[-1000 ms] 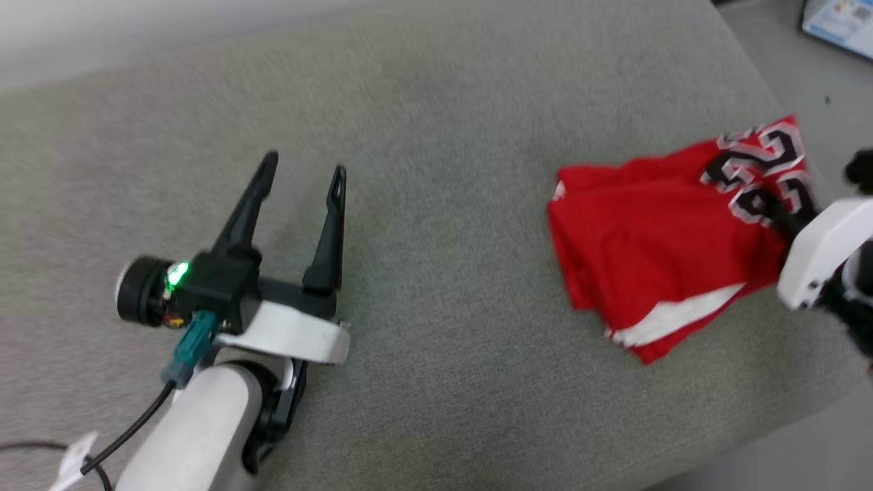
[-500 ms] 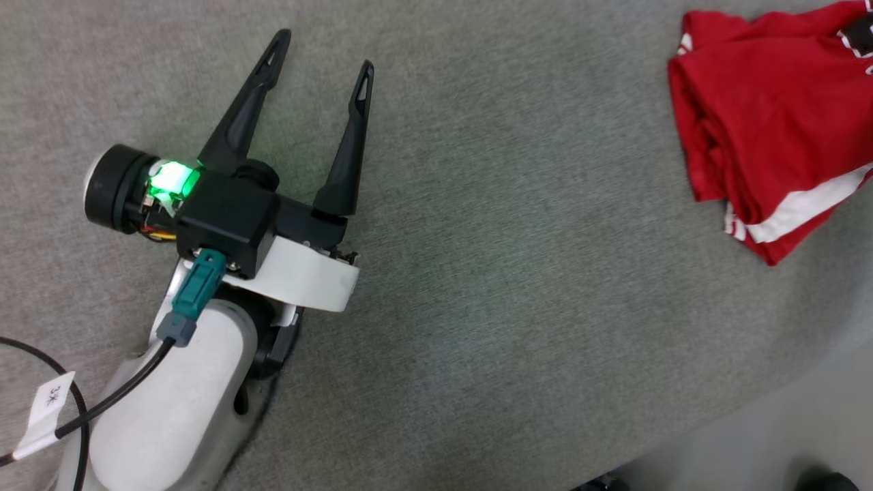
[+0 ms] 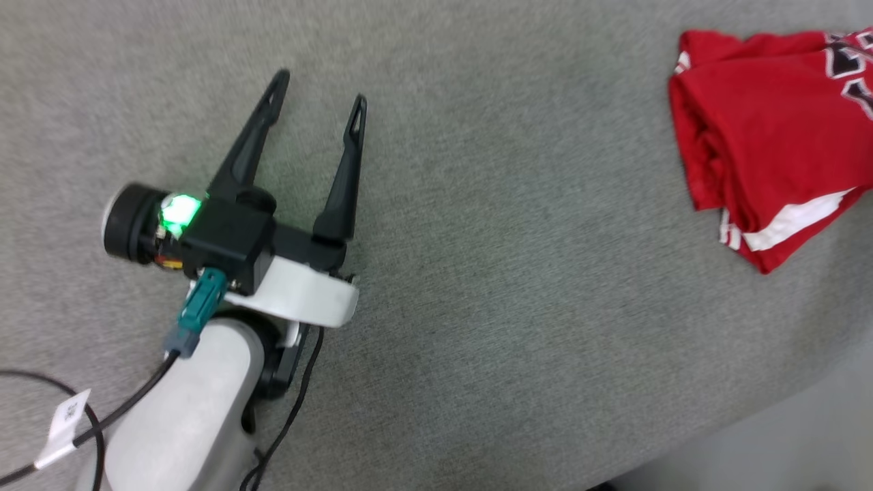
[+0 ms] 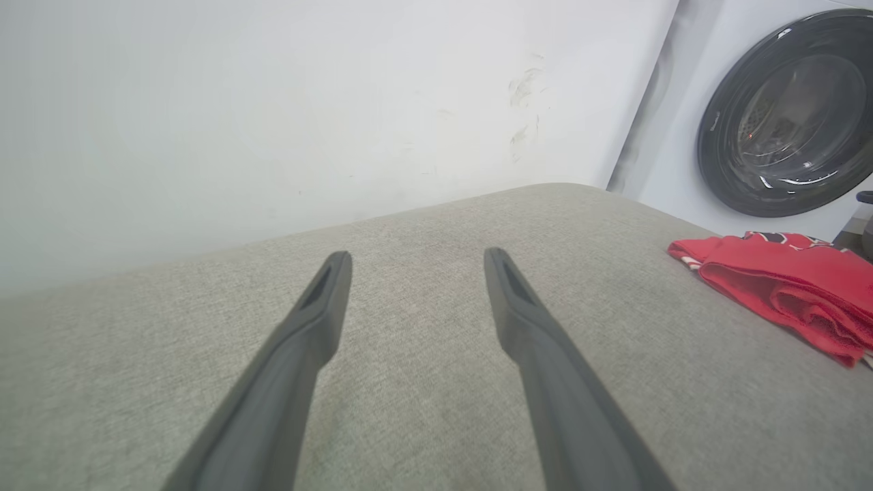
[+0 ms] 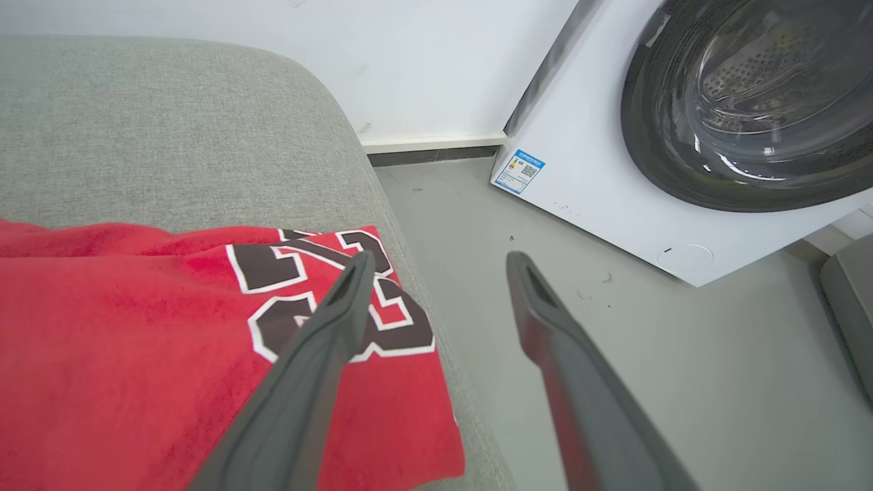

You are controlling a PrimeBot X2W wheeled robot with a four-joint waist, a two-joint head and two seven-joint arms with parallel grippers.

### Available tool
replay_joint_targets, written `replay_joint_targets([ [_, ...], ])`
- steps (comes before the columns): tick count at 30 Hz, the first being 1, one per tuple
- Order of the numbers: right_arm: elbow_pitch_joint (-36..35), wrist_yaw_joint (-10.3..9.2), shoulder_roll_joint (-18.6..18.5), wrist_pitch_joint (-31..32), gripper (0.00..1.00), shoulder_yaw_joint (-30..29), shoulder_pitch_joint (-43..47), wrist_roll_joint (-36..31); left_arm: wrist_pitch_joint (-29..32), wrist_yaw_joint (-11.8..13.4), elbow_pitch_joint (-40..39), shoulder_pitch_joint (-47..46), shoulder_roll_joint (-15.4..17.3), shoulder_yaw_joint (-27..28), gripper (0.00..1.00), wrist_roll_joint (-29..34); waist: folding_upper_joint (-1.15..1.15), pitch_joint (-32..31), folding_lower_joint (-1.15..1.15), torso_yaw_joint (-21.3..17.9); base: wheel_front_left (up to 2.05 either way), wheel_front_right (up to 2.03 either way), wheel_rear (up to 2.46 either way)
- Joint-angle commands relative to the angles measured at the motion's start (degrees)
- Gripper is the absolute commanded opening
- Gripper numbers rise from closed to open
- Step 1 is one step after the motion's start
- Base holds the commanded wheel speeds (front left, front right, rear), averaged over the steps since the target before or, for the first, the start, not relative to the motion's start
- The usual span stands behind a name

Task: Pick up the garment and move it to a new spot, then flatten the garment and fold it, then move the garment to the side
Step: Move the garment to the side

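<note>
My left fingers (image 3: 349, 146) stand wide apart with nothing between them, held over the grey upholstered surface (image 3: 491, 286) at about 9 o'clock in the head view, tips aimed toward 12 o'clock. A green light (image 3: 179, 208) glows on the wrist behind them, and a black cable (image 3: 290, 416) hangs beside my pale forearm, with a small white tag (image 3: 68, 412) at 8 o'clock. In the left wrist view the same left fingers (image 4: 320, 320) reach out over bare grey fabric toward a white wall (image 4: 273, 102).

The garment (image 3: 757, 157) lies folded on the surface, out at 2 o'clock in the head view and well apart from my left fingers: red cloth in stacked layers, a white band along its 5 o'clock edge and black white-outlined lettering at its 1 o'clock corner. From the left wrist it shows as a low red bundle (image 4: 784, 279) at 3 o'clock, near the surface's far end, with a washing machine (image 4: 791, 116) behind it.

My right fingers (image 5: 341, 307) are also spread, gripping nothing. One crosses in front of the garment's lettering (image 5: 136, 327); I cannot tell whether it touches the cloth. The other hangs past the surface's rounded edge, over the grey floor (image 5: 682, 354), with the washing machine at 1 o'clock.
</note>
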Motion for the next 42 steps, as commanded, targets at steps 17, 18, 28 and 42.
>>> replay_joint_targets([
  [17, -22.86, -0.06, 10.58, 2.83, 1.0, -3.11, 25.73, -4.7, -7.39, 4.03, 6.66, 16.77, -3.57, 5.17, 1.0, -8.47, 0.0, -20.64, 0.0, 5.31, 0.0, 0.0, 0.0],
  [18, -24.53, -0.05, 11.73, 3.49, 1.0, -3.45, 27.4, -4.88, -7.5, 3.94, 6.85, 17.41, -3.74, 5.42, 1.0, -8.71, 0.0, -21.25, 0.0, 5.9, 0.0, 0.0, 0.0],
  [28, -39.43, -0.05, 20.45, 8.28, 1.0, -5.27, 39.45, -6.2, -8.22, 3.77, 8.55, 22.97, -4.23, 7.91, 1.0, -10.22, 0.0, -27.36, 0.0, 13.11, 0.0, 0.0, 0.0],
  [42, -57.91, -0.05, 24.38, 12.34, 1.0, -4.67, 50.01, -8.81, -8.33, 2.29, 8.41, 29.18, -3.62, 10.35, 1.0, -9.33, 0.0, -33.1, 0.0, 18.43, 0.0, 0.0, 0.0],
])
